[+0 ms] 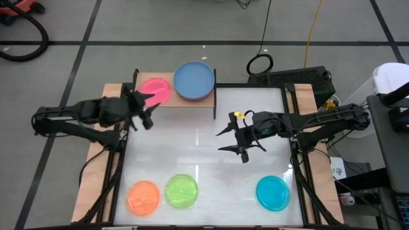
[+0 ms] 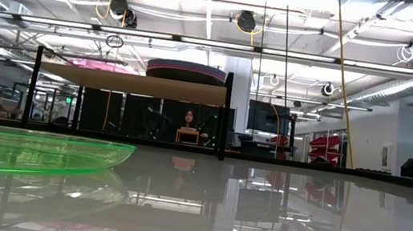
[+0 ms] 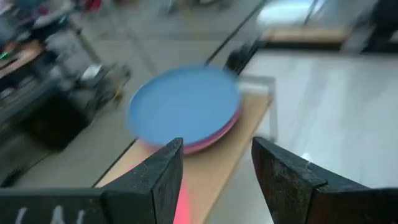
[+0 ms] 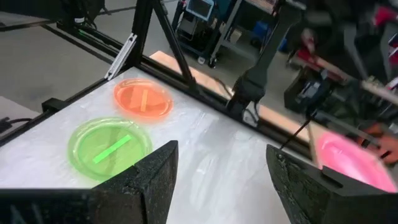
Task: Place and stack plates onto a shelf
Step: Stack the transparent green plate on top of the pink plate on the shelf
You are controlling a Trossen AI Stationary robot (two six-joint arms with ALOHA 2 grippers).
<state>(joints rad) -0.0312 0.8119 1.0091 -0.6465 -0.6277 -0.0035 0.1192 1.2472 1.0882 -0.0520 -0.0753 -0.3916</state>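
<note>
Wooden shelf carrying blue plate stack and pink plate, left gripper fingers apart beside pink plate, right gripper apart over table, empty.

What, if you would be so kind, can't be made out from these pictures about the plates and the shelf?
- How many plates lie under the blue plate: the high view shows only a rim below it, and the left wrist view is blurred.
- Whether the pink plate is released: the left claw covers its edge in the high view.
- The cyan plate: absent from the low and wrist views.
- The shelf top: edge-on in the low view.
</note>
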